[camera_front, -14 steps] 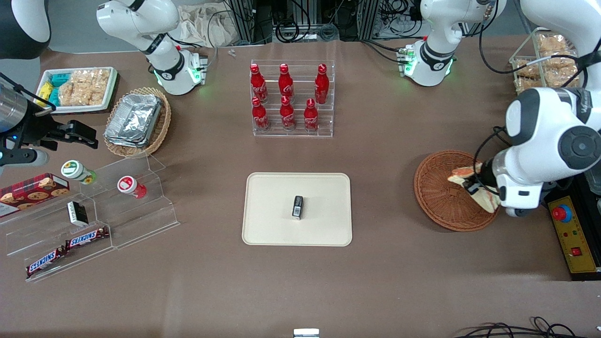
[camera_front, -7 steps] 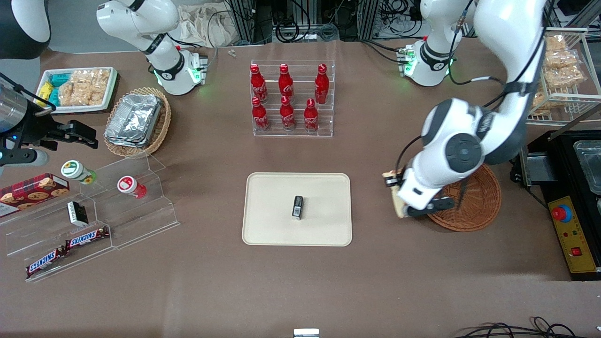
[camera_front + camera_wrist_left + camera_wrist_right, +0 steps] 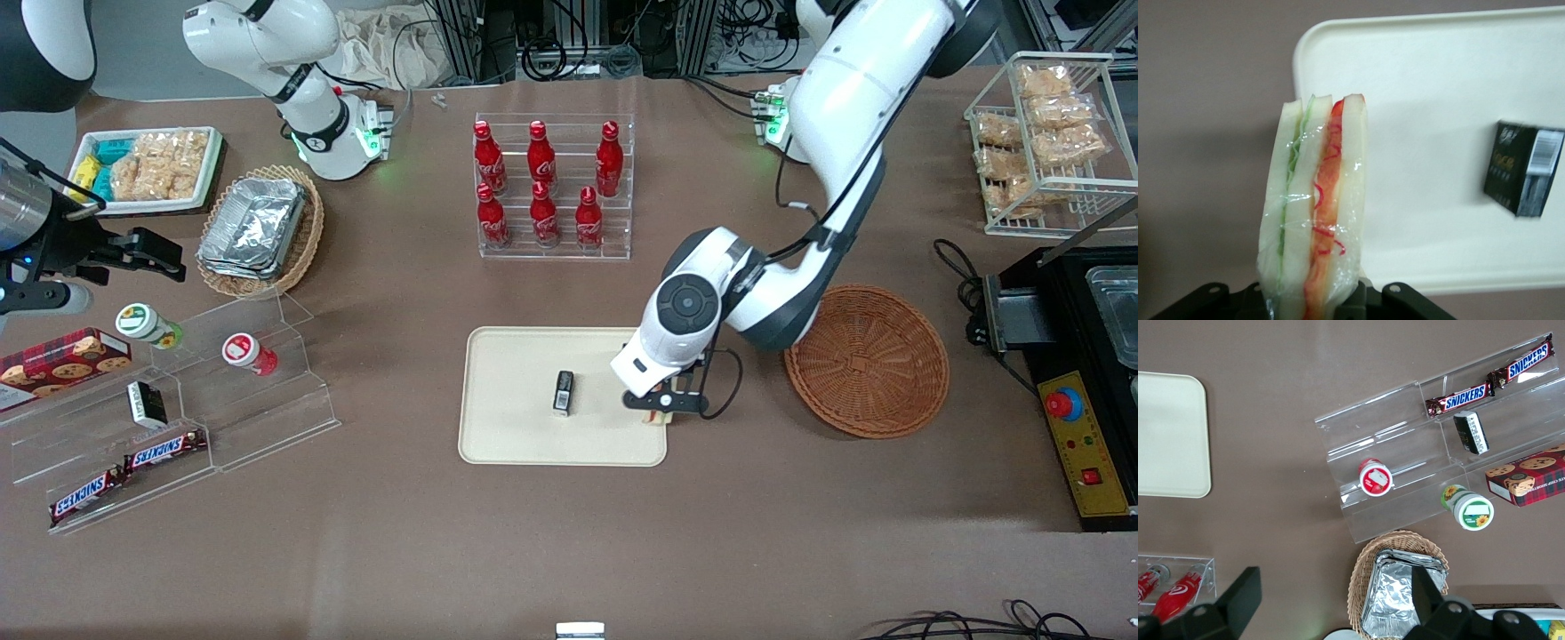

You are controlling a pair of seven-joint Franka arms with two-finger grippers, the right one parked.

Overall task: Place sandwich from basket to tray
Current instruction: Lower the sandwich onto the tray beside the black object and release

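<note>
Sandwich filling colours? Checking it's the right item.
Green and red-orange between pale white bread, seen best in the left wrist view: sandwich held by the gripper.

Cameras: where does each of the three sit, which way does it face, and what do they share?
Front view: high, facing both arms, looking down at the table; left gripper above the cream rectangular tray, reddish-brown wicker basket bare.
Left wrist view: on the working arm, looking past the clear-wrapped triangular sandwich it grips to the tray.
Right wrist view: on the parked arm, looking down on the clear acrylic stand.
Shared: the tray appears in all three.
</note>
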